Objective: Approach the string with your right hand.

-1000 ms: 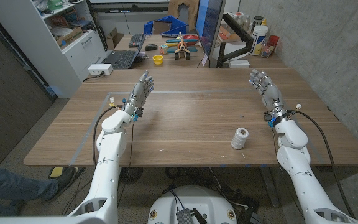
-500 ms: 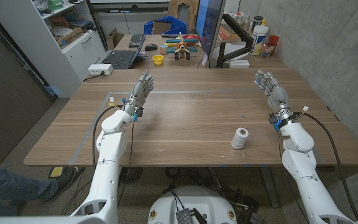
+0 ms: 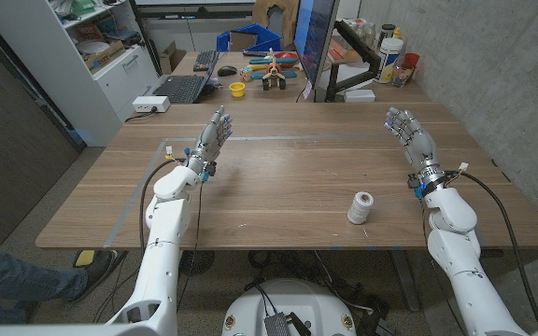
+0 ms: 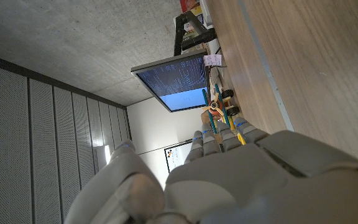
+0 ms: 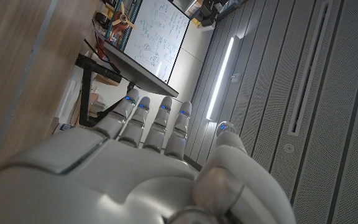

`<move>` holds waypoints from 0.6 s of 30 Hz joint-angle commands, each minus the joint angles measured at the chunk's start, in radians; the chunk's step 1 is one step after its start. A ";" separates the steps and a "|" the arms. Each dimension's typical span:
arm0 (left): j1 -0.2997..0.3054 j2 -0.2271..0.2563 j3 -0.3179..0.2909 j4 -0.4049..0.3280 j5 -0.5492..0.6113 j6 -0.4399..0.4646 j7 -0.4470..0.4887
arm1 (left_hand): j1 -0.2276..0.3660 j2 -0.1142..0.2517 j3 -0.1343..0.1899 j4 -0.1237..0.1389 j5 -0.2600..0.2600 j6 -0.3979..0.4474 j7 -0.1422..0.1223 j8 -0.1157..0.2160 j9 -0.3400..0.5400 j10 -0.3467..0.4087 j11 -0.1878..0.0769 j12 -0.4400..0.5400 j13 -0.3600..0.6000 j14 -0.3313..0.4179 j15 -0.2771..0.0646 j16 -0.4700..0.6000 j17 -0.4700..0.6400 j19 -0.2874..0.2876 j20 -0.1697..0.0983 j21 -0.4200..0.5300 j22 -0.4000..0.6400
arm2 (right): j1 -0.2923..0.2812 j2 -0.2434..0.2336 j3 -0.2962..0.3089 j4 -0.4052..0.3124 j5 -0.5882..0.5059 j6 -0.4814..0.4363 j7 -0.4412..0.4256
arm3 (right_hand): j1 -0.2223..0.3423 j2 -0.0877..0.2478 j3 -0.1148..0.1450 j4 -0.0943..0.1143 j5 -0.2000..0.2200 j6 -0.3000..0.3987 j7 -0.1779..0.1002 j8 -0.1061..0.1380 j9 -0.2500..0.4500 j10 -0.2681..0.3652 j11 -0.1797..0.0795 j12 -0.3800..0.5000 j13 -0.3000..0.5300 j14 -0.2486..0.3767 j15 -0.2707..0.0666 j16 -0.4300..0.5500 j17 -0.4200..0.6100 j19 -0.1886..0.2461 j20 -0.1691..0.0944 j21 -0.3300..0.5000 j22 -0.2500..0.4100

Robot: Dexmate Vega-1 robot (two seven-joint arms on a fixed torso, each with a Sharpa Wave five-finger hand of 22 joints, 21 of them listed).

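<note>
So far the right hand (image 3: 407,131), fingers apart and holding nothing, is well away from the spool of white string (image 3: 361,207), so the reach is not done.

string spool (image 3: 361,207): white | table (image 3: 288,177): brown woodgrain | cup (image 3: 237,90): yellow | bin (image 3: 248,40): blue

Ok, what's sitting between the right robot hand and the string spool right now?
Nothing: in the head view only bare wooden table separates the right robot hand from the white string spool.
</note>
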 commanded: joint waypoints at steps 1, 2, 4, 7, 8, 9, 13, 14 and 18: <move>0.001 0.000 0.010 -0.009 0.010 0.010 0.000 | 0.011 -0.002 -0.003 -0.001 -0.001 0.006 0.001 0.004 0.005 0.002 -0.002 -0.001 0.001 -0.003 -0.001 0.001 0.002 -0.010 0.004 0.001 0.005 | -0.034 -0.013 0.014 -0.028 -0.013 0.008 -0.007 | 0.009 0.001 0.003 -0.002 0.005 0.014 0.001 0.001 0.004 0.011 -0.001 0.004 0.003 0.009 -0.066 -0.003 0.002 0.009 -0.048 -0.005 0.003; 0.001 0.000 0.010 -0.010 0.011 0.011 0.001 | 0.011 -0.002 -0.004 -0.001 -0.001 0.006 0.001 0.004 0.005 0.003 -0.002 -0.001 0.001 -0.003 -0.001 0.001 0.002 -0.010 0.004 0.001 0.005 | -0.037 -0.012 0.015 -0.031 -0.010 0.007 -0.006 | 0.009 0.001 0.003 -0.002 0.005 0.016 0.000 0.002 0.004 0.011 -0.001 0.003 0.003 0.009 -0.067 -0.004 0.002 0.009 -0.048 -0.006 0.003; 0.001 -0.001 0.011 -0.012 0.012 0.014 0.002 | 0.011 -0.002 -0.004 -0.001 -0.001 0.005 0.001 0.004 0.005 0.004 -0.002 0.000 0.001 -0.003 0.000 0.001 0.002 -0.010 0.003 0.001 0.005 | -0.042 -0.014 0.017 -0.034 -0.010 0.007 -0.004 | 0.009 0.001 0.003 -0.002 0.005 0.020 0.001 0.002 0.004 0.012 -0.001 0.003 0.003 0.012 -0.065 -0.003 0.002 0.010 -0.048 -0.007 0.003; 0.002 -0.002 0.011 -0.016 0.011 0.012 0.002 | 0.012 -0.001 -0.005 -0.001 -0.002 0.006 0.003 0.003 0.005 0.007 0.004 0.001 0.001 -0.001 0.002 0.002 0.002 -0.007 -0.015 0.002 0.005 | -0.053 -0.021 0.019 -0.044 -0.020 0.002 -0.007 | 0.009 0.001 0.003 -0.002 0.005 0.022 0.000 0.001 0.004 0.014 -0.005 0.003 0.003 0.013 -0.066 -0.004 0.002 0.011 -0.047 -0.009 0.003; 0.003 -0.003 0.012 -0.019 0.011 0.011 0.002 | 0.013 -0.001 -0.006 -0.001 -0.002 0.006 0.004 0.003 0.005 0.006 0.004 0.000 0.001 -0.002 0.003 0.002 0.002 -0.007 -0.020 0.002 0.005 | -0.057 -0.021 0.020 -0.049 -0.022 -0.002 -0.010 | 0.009 0.001 0.003 -0.002 0.005 0.024 0.000 0.001 0.004 0.014 -0.006 0.002 0.003 0.014 -0.066 -0.004 0.002 0.012 -0.048 -0.010 0.003; 0.004 -0.002 0.012 -0.022 0.012 0.012 0.002 | 0.013 -0.001 -0.006 -0.001 -0.003 0.006 0.006 0.003 0.005 0.006 0.007 0.000 0.001 -0.001 0.005 0.002 0.002 -0.007 -0.026 0.002 0.005 | -0.059 -0.022 0.021 -0.051 -0.024 -0.003 -0.012 | 0.009 0.001 0.003 -0.002 0.005 0.025 0.000 0.001 0.004 0.014 -0.006 0.002 0.003 0.015 -0.066 -0.004 0.002 0.012 -0.048 -0.010 0.003; 0.009 -0.001 0.016 -0.035 0.016 0.019 0.003 | 0.014 0.000 -0.007 -0.001 -0.003 0.007 0.008 0.003 0.005 0.006 0.011 0.000 0.001 -0.002 0.007 0.001 0.002 -0.006 -0.031 0.002 0.005 | -0.064 -0.021 0.025 -0.054 -0.018 0.004 -0.008 | 0.009 0.002 0.003 -0.003 0.005 0.029 0.000 0.000 0.004 0.016 -0.009 0.002 0.003 0.017 -0.068 -0.005 0.002 0.014 -0.048 -0.012 0.003; 0.011 -0.001 0.016 -0.039 0.017 0.021 0.004 | 0.014 0.000 -0.007 -0.001 -0.003 0.006 0.009 0.003 0.005 0.006 0.012 0.000 0.001 -0.002 0.008 0.001 0.002 -0.007 -0.031 0.002 0.005 | -0.064 -0.021 0.025 -0.053 -0.017 0.008 -0.006 | 0.009 0.002 0.003 -0.003 0.005 0.030 -0.001 0.000 0.004 0.017 -0.010 0.002 0.003 0.017 -0.068 -0.005 0.002 0.014 -0.048 -0.013 0.003; 0.015 -0.001 0.019 -0.050 0.021 0.025 0.007 | 0.015 0.000 -0.008 -0.001 -0.004 0.007 0.010 0.003 0.005 0.005 0.009 0.000 0.001 -0.003 0.008 0.001 0.002 -0.009 -0.028 0.001 0.004 | -0.066 -0.021 0.027 -0.052 -0.011 0.016 0.001 | 0.009 0.002 0.004 -0.003 0.005 0.038 -0.002 0.001 0.004 0.021 -0.006 0.002 0.003 0.020 -0.067 -0.005 0.002 0.016 -0.047 -0.015 0.003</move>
